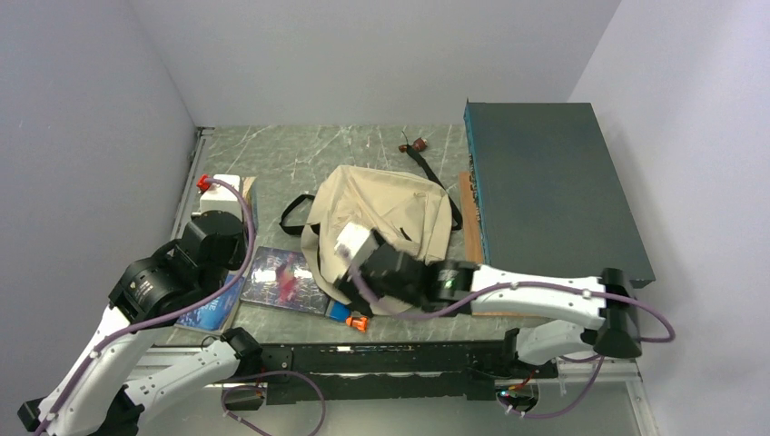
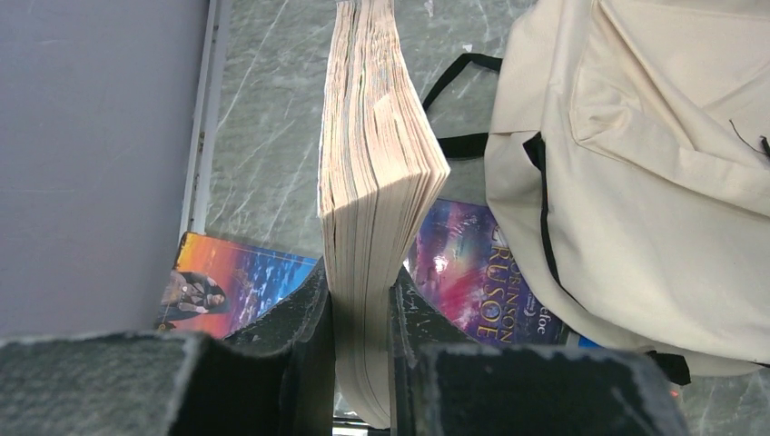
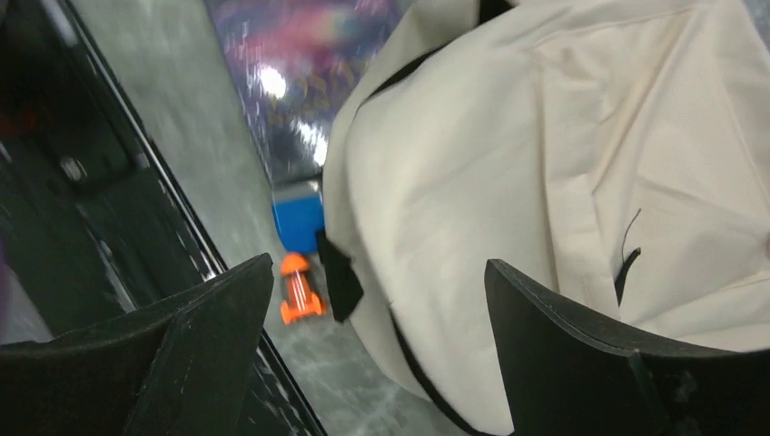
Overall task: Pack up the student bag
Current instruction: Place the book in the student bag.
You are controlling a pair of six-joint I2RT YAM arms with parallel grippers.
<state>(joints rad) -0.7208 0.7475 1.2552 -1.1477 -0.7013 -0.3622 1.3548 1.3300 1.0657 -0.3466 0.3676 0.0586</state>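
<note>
Clamping a thick paperback point(image 2: 377, 154), the left gripper point(image 2: 359, 300) is closed; the right gripper point(image 3: 377, 272) is gaping empty above the bag point(image 3: 545, 163), limp canvas probably needing a rim pinch.

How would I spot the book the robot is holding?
Find the big beige bag in the middle of the table. Just to its left, the left end effector pinches a thick book, held on its edge. It shows only yellowed pages, while the orange book and purple book below it lie flat with bright covers.
</note>
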